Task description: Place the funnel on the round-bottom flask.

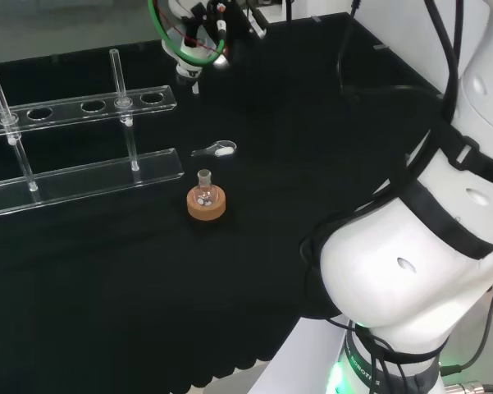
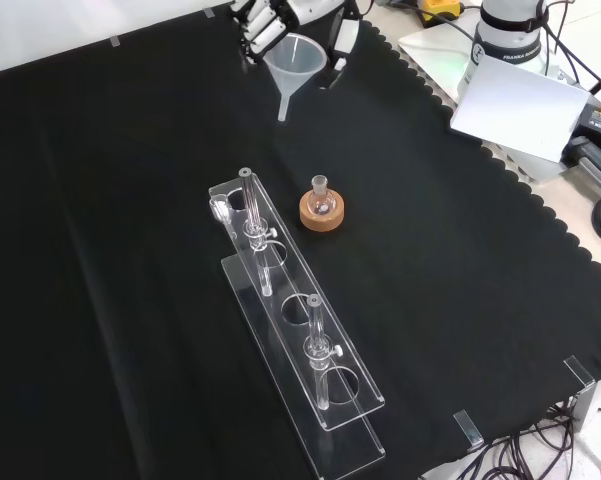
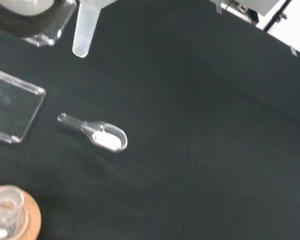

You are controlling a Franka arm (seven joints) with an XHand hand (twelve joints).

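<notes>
One clear rack (image 2: 300, 340), hard to see on the black cloth (image 2: 100, 250), holds two tubes. Mid-cloth, one flask (image 2: 321, 200) sits in a cork ring (image 2: 322, 212), a scoop (image 1: 216, 149) beside it. At the far edge, the partly cut-off hand (image 2: 265, 25) pinches one funnel (image 2: 294, 66), upright.

The clear funnel (image 2: 295, 65) hangs in my grasp above the cloth, wide mouth up, spout pointing down. The small round-bottom flask (image 2: 321, 199) stands upright in its cork ring (image 2: 321, 213), neck open, well apart from the funnel.
</notes>
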